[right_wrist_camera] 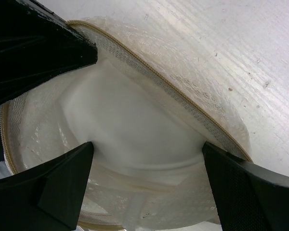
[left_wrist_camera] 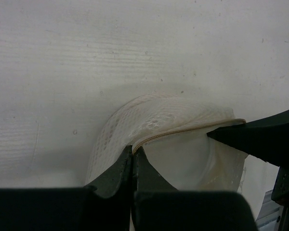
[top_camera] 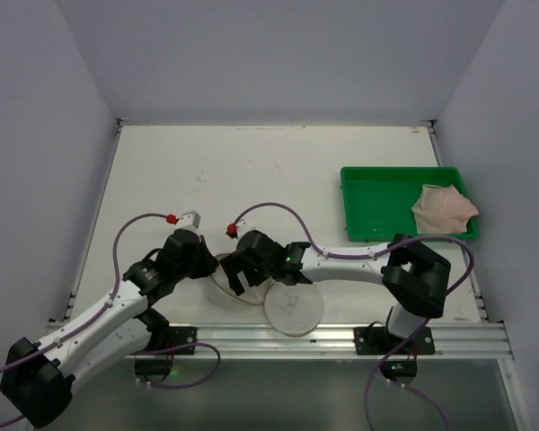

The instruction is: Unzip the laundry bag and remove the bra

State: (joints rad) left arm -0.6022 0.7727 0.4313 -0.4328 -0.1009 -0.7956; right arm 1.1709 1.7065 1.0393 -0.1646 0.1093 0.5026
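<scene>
My left gripper (left_wrist_camera: 133, 156) pinches the laundry bag (left_wrist_camera: 154, 115) by its thin rim, my right gripper (right_wrist_camera: 147, 144) is spread wide above, so a hard tug could make the rim slip out.

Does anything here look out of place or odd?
The laundry bag lies unzipped, its flat round face flopped out beside it. A pale pink garment sits crumpled at the right end of the green tray, against its rim.

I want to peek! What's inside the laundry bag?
A smooth white bra cup shows inside the laundry bag, between the open fingers of the right gripper. Parts behind the black fingers are hidden.
</scene>
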